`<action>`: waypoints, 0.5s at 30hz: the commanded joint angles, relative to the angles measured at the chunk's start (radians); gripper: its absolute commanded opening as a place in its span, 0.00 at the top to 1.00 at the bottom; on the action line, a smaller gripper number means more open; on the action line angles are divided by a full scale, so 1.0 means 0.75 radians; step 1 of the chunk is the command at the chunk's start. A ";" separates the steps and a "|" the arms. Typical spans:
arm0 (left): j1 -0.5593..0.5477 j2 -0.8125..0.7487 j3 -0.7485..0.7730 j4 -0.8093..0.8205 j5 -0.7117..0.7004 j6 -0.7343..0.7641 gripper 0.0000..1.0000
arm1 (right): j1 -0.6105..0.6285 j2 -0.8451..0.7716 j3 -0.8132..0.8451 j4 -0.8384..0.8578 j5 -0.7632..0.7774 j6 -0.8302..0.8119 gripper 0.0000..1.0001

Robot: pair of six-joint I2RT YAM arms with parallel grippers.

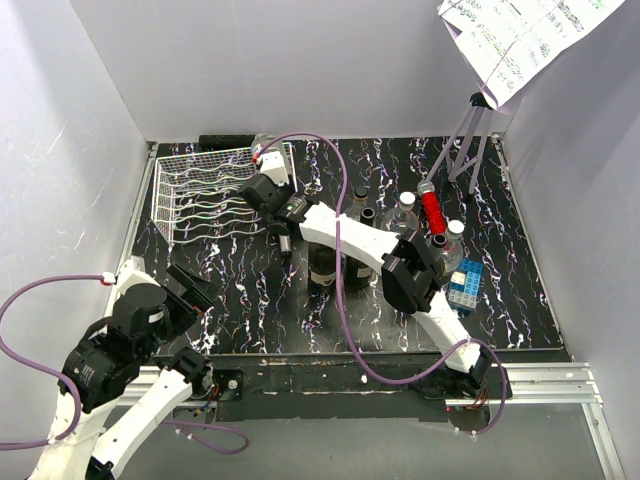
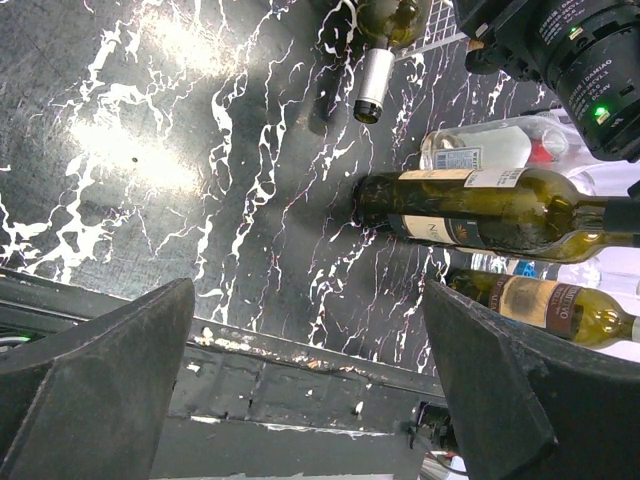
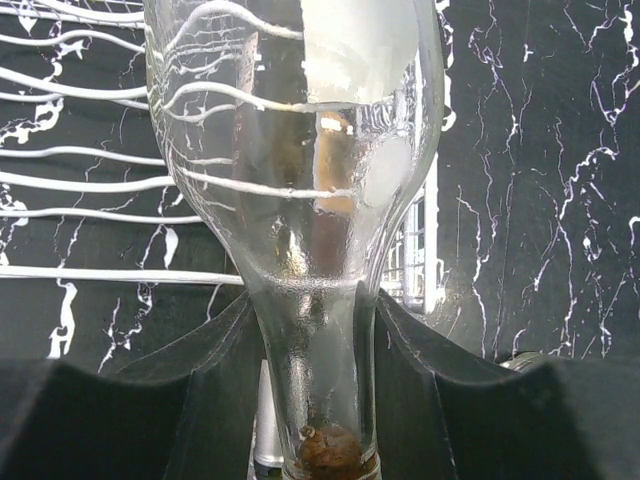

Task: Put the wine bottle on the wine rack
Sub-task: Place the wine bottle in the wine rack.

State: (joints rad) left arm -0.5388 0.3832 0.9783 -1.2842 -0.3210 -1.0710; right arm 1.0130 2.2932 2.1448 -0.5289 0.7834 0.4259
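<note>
The white wire wine rack [image 1: 200,190] stands at the back left of the table, and its wavy rows show in the right wrist view [image 3: 80,180]. My right gripper [image 1: 265,192] [image 3: 315,330] is shut on the neck of a clear glass wine bottle [image 3: 300,150]. It holds the bottle body [image 1: 275,166] over the rack's right end. My left gripper [image 1: 190,290] [image 2: 310,350] is open and empty, raised near the table's front left edge.
A green bottle with a silver capsule [image 2: 375,70] [image 1: 283,240] lies below my right gripper, neck toward the front. Several bottles stand mid-table [image 1: 325,265] [image 2: 480,205], along with a red bottle [image 1: 432,210]. A blue block [image 1: 465,285] and a tripod [image 1: 465,150] are at the right.
</note>
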 commanded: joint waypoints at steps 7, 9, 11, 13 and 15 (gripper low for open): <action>0.003 -0.004 0.009 -0.026 -0.036 -0.006 0.02 | -0.033 -0.041 0.071 0.220 0.172 0.082 0.63; 0.003 0.000 0.007 -0.026 -0.036 -0.006 0.02 | -0.038 -0.043 0.067 0.208 0.175 0.107 0.59; 0.003 0.000 0.007 -0.028 -0.036 -0.008 0.02 | -0.042 -0.043 0.063 0.206 0.175 0.121 0.52; 0.003 0.000 0.007 -0.030 -0.038 -0.010 0.02 | -0.044 -0.043 0.063 0.202 0.170 0.125 0.47; 0.003 -0.002 0.007 -0.032 -0.040 -0.012 0.02 | -0.046 -0.041 0.063 0.202 0.168 0.123 0.44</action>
State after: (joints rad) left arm -0.5388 0.3820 0.9783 -1.2953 -0.3290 -1.0748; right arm 1.0077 2.2932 2.1448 -0.5179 0.7841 0.4786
